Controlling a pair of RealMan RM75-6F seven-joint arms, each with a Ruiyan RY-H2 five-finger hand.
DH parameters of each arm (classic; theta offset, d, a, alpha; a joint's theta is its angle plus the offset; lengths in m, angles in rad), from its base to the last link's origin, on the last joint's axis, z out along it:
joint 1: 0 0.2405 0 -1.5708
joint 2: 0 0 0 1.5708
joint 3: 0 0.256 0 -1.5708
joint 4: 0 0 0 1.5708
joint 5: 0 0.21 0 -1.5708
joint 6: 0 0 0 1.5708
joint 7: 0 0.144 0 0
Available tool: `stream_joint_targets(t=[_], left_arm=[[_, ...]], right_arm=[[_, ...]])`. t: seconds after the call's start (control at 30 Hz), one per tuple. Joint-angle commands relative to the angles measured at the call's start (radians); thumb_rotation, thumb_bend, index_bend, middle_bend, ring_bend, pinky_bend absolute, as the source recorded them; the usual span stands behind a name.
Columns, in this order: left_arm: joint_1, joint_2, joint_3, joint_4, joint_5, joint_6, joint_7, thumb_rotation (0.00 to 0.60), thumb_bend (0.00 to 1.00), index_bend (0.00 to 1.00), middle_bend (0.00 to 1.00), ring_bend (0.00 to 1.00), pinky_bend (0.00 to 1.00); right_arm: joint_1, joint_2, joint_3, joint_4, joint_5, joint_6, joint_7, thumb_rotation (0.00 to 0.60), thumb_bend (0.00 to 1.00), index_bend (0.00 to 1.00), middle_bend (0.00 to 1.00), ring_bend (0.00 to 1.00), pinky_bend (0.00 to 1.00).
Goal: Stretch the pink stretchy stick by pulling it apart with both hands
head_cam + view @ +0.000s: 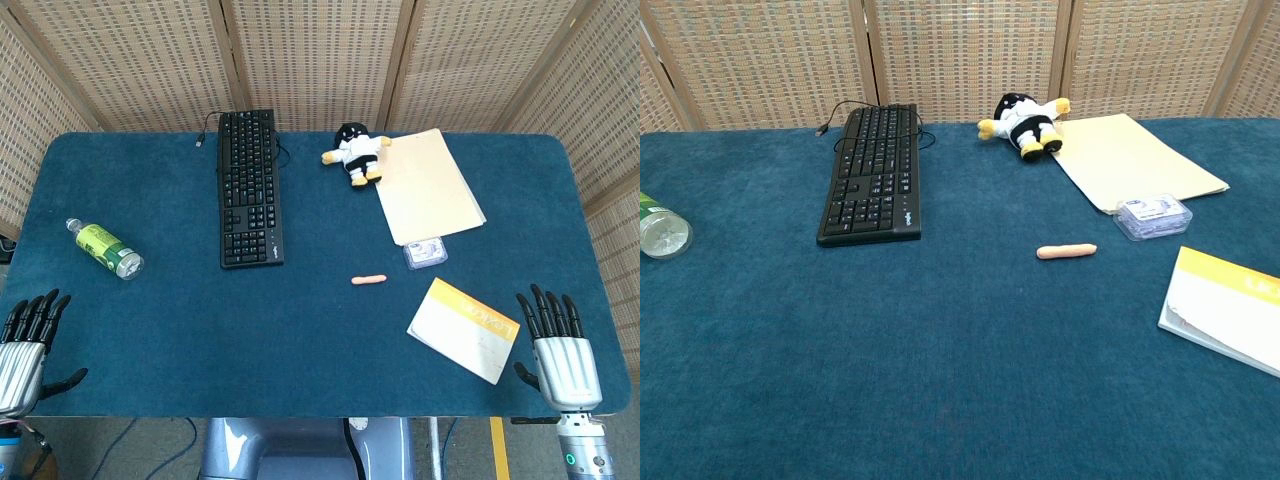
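The pink stretchy stick (pixel 368 280) lies flat on the blue table cloth near the middle, short and lengthwise left to right; the chest view shows the stick (pixel 1066 251) right of centre. My left hand (pixel 27 345) hovers at the front left corner, fingers spread, holding nothing. My right hand (pixel 558 350) is at the front right corner, fingers extended and apart, empty. Both hands are far from the stick. Neither hand shows in the chest view.
A black keyboard (pixel 248 187) lies at the back left of centre. A plastic bottle (pixel 105 249) lies on its side at left. A plush toy (pixel 355 152), a beige folder (pixel 428 186), a small clear box (pixel 424 252) and a yellow-white booklet (pixel 464 328) sit at right.
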Motion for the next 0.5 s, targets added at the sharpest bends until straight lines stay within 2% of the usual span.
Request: stream_joint_targets(t=[0.03, 0.23, 0.43, 0.5], left_arm=[[0.000, 0.000, 0.000, 0.000, -0.001, 0.000, 0.001, 0.600, 0.00, 0.00, 0.00, 0.00, 0.00], [-0.002, -0.004, -0.003, 0.002, 0.000, 0.001, 0.001, 0.600, 0.00, 0.00, 0.00, 0.00, 0.00], [-0.012, -0.023, -0.014, 0.014, -0.009, -0.007, 0.012, 0.600, 0.00, 0.00, 0.00, 0.00, 0.00], [-0.014, -0.030, -0.018, 0.016, -0.019, -0.011, 0.024, 0.600, 0.00, 0.00, 0.00, 0.00, 0.00]], right_arm=[[0.001, 0.000, -0.001, 0.000, 0.001, -0.001, -0.001, 0.600, 0.00, 0.00, 0.00, 0.00, 0.00], [0.006, -0.003, -0.002, -0.002, 0.009, -0.017, 0.009, 0.600, 0.00, 0.00, 0.00, 0.00, 0.00], [0.118, -0.004, 0.060, 0.021, 0.065, -0.172, 0.045, 0.600, 0.00, 0.00, 0.00, 0.00, 0.00], [0.180, 0.003, 0.090, 0.014, 0.085, -0.251, 0.057, 0.600, 0.00, 0.03, 0.00, 0.00, 0.00]])
